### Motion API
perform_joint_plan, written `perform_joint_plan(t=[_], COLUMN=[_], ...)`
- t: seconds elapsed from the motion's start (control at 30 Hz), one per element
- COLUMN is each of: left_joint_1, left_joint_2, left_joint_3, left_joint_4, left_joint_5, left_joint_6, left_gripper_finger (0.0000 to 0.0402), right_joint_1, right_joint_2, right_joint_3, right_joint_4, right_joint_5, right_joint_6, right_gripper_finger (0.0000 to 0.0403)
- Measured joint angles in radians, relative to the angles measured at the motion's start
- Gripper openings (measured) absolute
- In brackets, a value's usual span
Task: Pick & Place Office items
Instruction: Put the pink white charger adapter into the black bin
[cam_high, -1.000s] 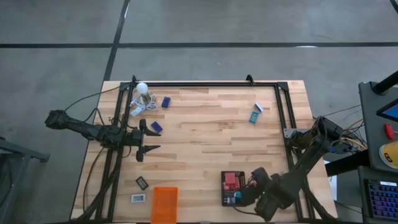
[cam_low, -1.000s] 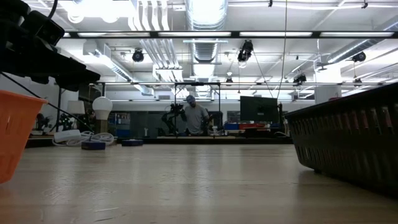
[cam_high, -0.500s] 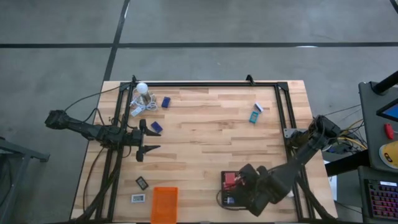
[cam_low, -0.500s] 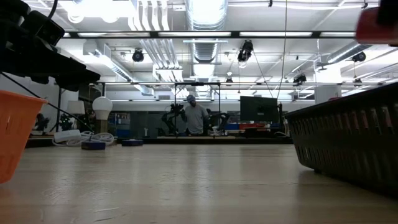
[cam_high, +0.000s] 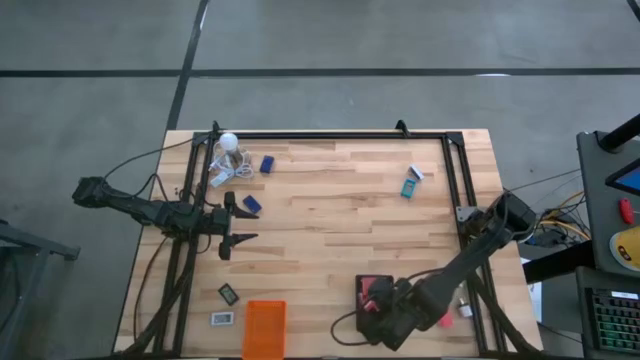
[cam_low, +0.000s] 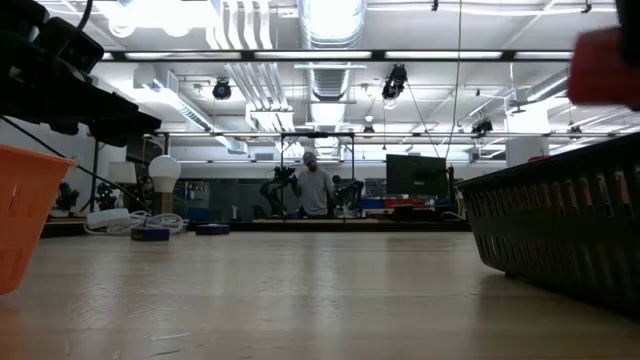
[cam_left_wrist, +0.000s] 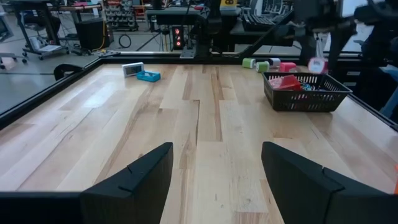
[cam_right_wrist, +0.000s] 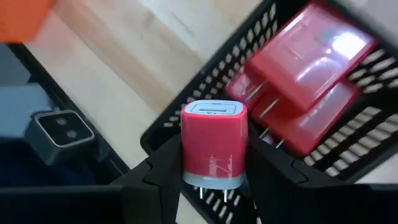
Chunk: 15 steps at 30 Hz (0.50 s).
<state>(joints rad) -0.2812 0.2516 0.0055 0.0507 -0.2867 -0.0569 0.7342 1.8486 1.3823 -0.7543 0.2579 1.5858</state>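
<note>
The right gripper (cam_right_wrist: 214, 163) is closed on a red charger plug (cam_right_wrist: 212, 144), holding it just over the edge of the black basket (cam_right_wrist: 205, 74). More red plugs (cam_right_wrist: 305, 59) lie inside the basket. No writing can be read on them. The left gripper (cam_left_wrist: 214, 177) hangs open and empty above the worktop (cam_left_wrist: 193, 124), far from the basket.
</note>
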Motion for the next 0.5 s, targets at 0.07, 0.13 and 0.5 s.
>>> perform_joint_plan(t=[0.07, 0.13, 0.5], left_joint_1=[0.000, 0.000, 0.000], left_joint_2=[0.001, 0.001, 0.001], left_joint_3=[0.000, 0.000, 0.000], left_joint_4=[0.000, 0.000, 0.000], left_joint_5=[0.000, 0.000, 0.000], left_joint_6=[0.000, 0.000, 0.000], left_gripper_finger=[0.0253, 0.0253, 0.0253], right_joint_1=[0.000, 0.001, 0.001], right_joint_2=[0.019, 0.032, 0.107], right_joint_3=[0.000, 0.002, 0.004], right_joint_4=[0.004, 0.021, 0.059], right_joint_5=[-0.018, -0.033, -0.186], right_joint_6=[0.008, 0.009, 0.011], right_gripper_finger=[0.0144, 0.0146, 0.0152])
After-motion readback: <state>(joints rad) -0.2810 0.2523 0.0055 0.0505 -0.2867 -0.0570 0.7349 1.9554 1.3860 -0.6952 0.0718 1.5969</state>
